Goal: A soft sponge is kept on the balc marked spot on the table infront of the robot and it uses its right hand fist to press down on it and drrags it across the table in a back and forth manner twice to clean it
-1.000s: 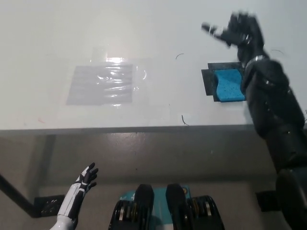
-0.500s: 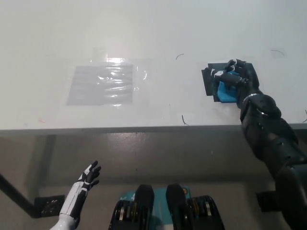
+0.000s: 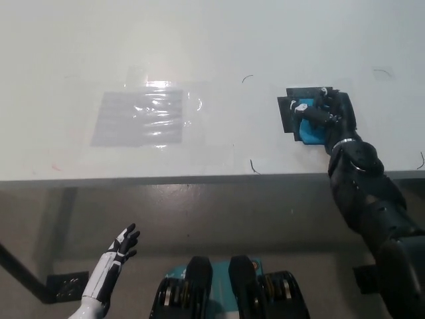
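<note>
Head view: black right hand [image 3: 330,117] is pressing down, fingers curled into a fist, on the soft blue sponge [image 3: 308,129] sitting on the black marked patch [image 3: 289,109] of the white table [image 3: 212,53], while the white left hand [image 3: 119,247] is hanging below the table edge, fingers spread.

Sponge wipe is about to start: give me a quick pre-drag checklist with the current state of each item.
1. Right hand on the blue sponge: ok, it covers most of it.
2. Fist closed for pressing: ok, fingers look curled.
3. Pressing firmly enough: cannot tell from this view.
4. Sponge at the black marked spot: ok, lying on it.
5. Wipe path on the table: ok, only a flat clear film patch lies to the left.
6. Left hand out of the way: ok, open, below the table edge.
</note>
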Available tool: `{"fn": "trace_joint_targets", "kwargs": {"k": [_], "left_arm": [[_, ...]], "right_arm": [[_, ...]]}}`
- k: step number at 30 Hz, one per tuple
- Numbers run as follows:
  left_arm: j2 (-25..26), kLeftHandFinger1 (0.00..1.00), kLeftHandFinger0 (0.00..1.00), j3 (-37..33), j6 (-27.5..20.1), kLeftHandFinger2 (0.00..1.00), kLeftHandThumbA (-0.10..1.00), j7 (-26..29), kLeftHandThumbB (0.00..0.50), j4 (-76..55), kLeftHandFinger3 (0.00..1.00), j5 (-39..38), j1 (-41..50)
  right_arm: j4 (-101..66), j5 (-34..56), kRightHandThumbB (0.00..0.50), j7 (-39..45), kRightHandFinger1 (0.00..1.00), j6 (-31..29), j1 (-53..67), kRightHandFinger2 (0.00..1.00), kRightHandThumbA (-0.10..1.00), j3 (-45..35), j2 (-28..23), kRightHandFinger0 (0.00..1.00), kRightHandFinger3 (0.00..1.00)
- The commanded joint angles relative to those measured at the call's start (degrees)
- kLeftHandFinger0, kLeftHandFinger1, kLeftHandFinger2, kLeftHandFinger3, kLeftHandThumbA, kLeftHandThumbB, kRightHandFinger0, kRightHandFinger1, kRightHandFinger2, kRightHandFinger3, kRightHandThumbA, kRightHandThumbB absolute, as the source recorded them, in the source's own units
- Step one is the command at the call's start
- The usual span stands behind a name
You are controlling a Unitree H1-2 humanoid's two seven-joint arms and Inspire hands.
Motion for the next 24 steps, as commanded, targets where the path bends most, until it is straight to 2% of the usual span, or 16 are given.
{"fn": "trace_joint_targets", "kwargs": {"k": [1, 3, 6, 9, 10, 11, 12, 13, 14, 18, 24], "left_arm": [[0.85, 1.00, 1.00, -0.10, -2.78, 1.00, 1.00, -0.34, 0.461, -0.46, 1.00, 0.36, -0.86], [0.85, 1.00, 1.00, -0.03, -2.87, 1.00, 1.00, -0.45, 0.458, -0.53, 1.00, 0.17, -0.70], [0.84, 1.00, 1.00, 0.01, -2.72, 1.00, 1.00, -0.57, 0.443, -0.52, 1.00, 0.00, -0.75], [0.99, 1.00, 1.00, 0.01, -2.13, 1.00, 1.00, -0.73, 0.458, -0.90, 1.00, 0.00, -0.67], [0.84, 1.00, 1.00, 0.13, -2.23, 1.00, 1.00, -0.58, 0.456, -0.94, 1.00, -0.07, -0.63], [0.80, 1.00, 1.00, 0.13, -2.13, 1.00, 1.00, -0.59, 0.454, -0.99, 1.00, -0.08, -0.63], [0.87, 1.00, 1.00, 0.00, -2.49, 1.00, 1.00, -0.24, 0.446, -0.87, 1.00, 0.59, -0.63], [0.96, 1.00, 1.00, -0.07, -2.48, 1.00, 1.00, -0.23, 0.449, -0.88, 1.00, 0.81, -0.64], [0.99, 1.00, 1.00, -0.11, -2.59, 1.00, 1.00, -0.30, 0.444, -0.80, 1.00, 0.80, -0.73], [0.94, 1.00, 1.00, -0.04, -2.39, 1.00, 1.00, -0.43, 0.458, -1.14, 1.00, 0.63, -0.53], [1.08, 1.00, 1.00, 0.12, -2.28, 1.00, 1.00, -0.89, 0.466, -1.06, 1.00, -0.03, -0.46]], "right_arm": [[0.70, 0.12, 0.233, 1.13, 0.00, 1.02, -1.49, 0.00, 1.00, -0.11, 5.03, 0.00, 0.00], [0.09, 1.28, 0.240, 2.97, 0.00, 0.44, -2.20, 0.00, 1.00, -0.89, 7.87, 0.00, 0.00], [-0.52, 0.14, 0.215, 3.06, 0.00, -0.38, -2.88, 0.00, 1.00, 0.15, 11.44, 0.00, 0.00], [-1.06, -0.70, 0.210, 3.71, 0.00, -1.79, -2.98, 0.00, 1.00, 1.23, 15.03, 0.00, 0.00], [-1.14, -0.89, 0.195, 4.54, 0.00, -2.41, -2.94, 0.00, 1.00, 1.66, 16.25, 0.02, 0.00], [-1.21, -1.58, 0.205, 4.49, 0.00, -2.52, -2.85, 0.00, 1.00, 2.42, 17.06, 0.08, 0.00], [-1.34, -1.97, 0.219, 4.43, 0.00, -2.67, -2.69, 0.00, 1.00, 2.94, 17.99, 0.00, 0.00], [-1.41, -2.70, 0.220, 3.81, 0.00, -2.88, -2.67, 0.00, 1.00, 3.72, 18.48, 0.00, 0.00], [-1.48, -2.98, 0.215, 3.54, 0.00, -3.04, -2.63, 0.00, 1.00, 4.10, 18.86, 0.03, 0.00], [-1.93, -2.52, 0.216, 4.64, 0.00, -3.40, -2.05, 0.00, 1.00, 4.30, 19.19, 0.00, 0.00], [-1.25, -0.94, 0.199, 4.75, 0.00, -2.69, -1.09, 0.00, 1.00, 2.51, 16.01, 0.00, 0.00]]}}
